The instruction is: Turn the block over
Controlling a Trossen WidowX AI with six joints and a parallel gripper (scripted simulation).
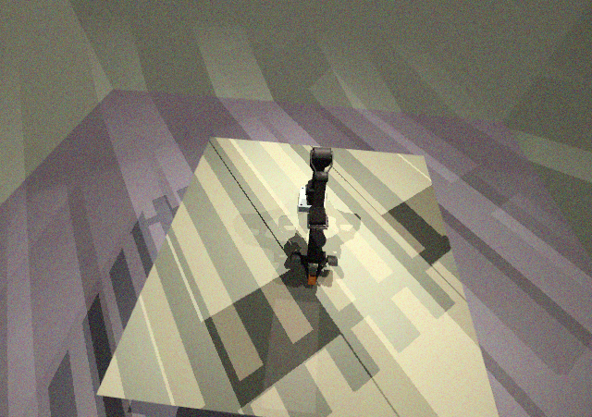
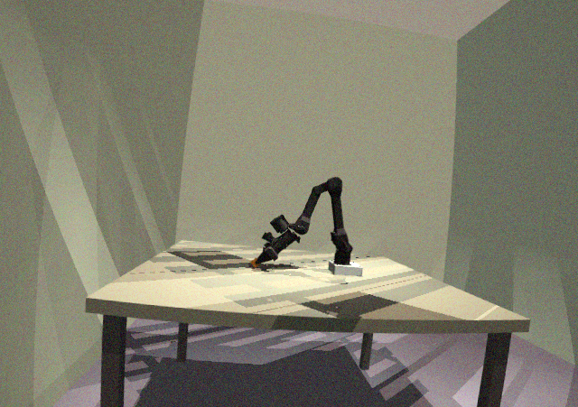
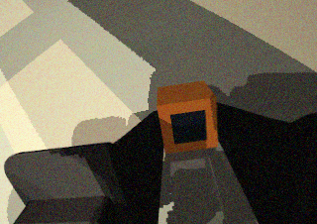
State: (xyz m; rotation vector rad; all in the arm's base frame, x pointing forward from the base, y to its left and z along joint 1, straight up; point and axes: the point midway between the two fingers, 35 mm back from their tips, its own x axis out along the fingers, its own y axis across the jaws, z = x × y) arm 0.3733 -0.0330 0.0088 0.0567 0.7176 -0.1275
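Observation:
The orange block [image 1: 312, 280] [image 2: 254, 263] [image 3: 182, 95] is held between the fingertips of my gripper [image 1: 312, 275] [image 2: 257, 261] [image 3: 185, 114], which is shut on it. The dark square mark [image 3: 188, 127] faces back toward the wrist camera, so the marked side is tilted, facing partly upward and back toward the arm. The gripper slants forward and down, low over the table [image 1: 430, 364] [image 2: 186, 295]. The block is at or just above the surface; whether it touches is too small to tell. Its underside is hidden.
The arm's white base [image 1: 302, 201] [image 2: 345, 268] stands on the table behind the gripper. Dark shadow patches and stripes cross the table top. The table's edges lie well away from the block.

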